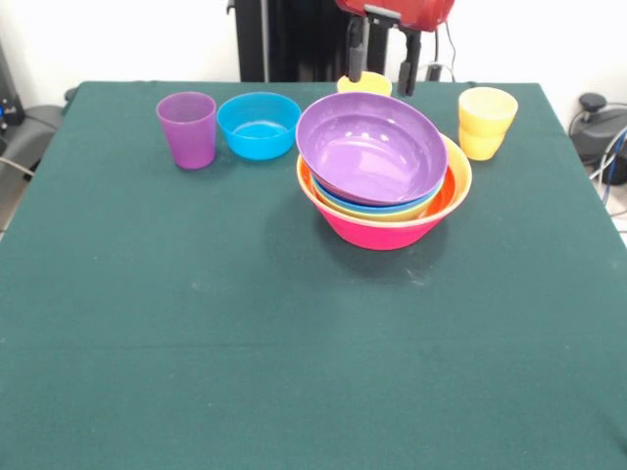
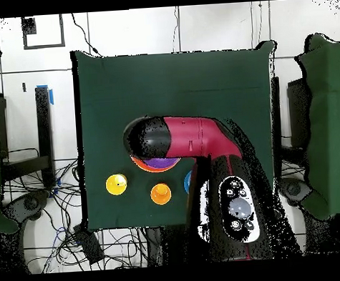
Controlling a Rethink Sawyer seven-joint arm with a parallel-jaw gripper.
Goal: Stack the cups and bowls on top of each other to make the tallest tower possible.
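Note:
The tower stands right of centre: a large pink bowl [image 1: 382,230] holds an orange bowl [image 1: 456,186], further nested bowls and a tilted purple bowl [image 1: 372,147] on top. The purple bowl also shows in the overhead view [image 2: 160,163]. A purple cup [image 1: 186,129] and a small blue bowl [image 1: 259,125] stand to the tower's left. A yellow cup [image 1: 487,122] [image 2: 117,184] stands to its right. Another yellow cup [image 1: 364,83] [image 2: 160,194] stands behind it. My gripper [image 1: 384,57] hangs open and empty, high above the tower.
The red arm [image 2: 201,141] covers most of the tower, part of the small blue bowl [image 2: 187,181] and the purple cup in the overhead view. The green table [image 1: 294,343] stretches bare toward the camera.

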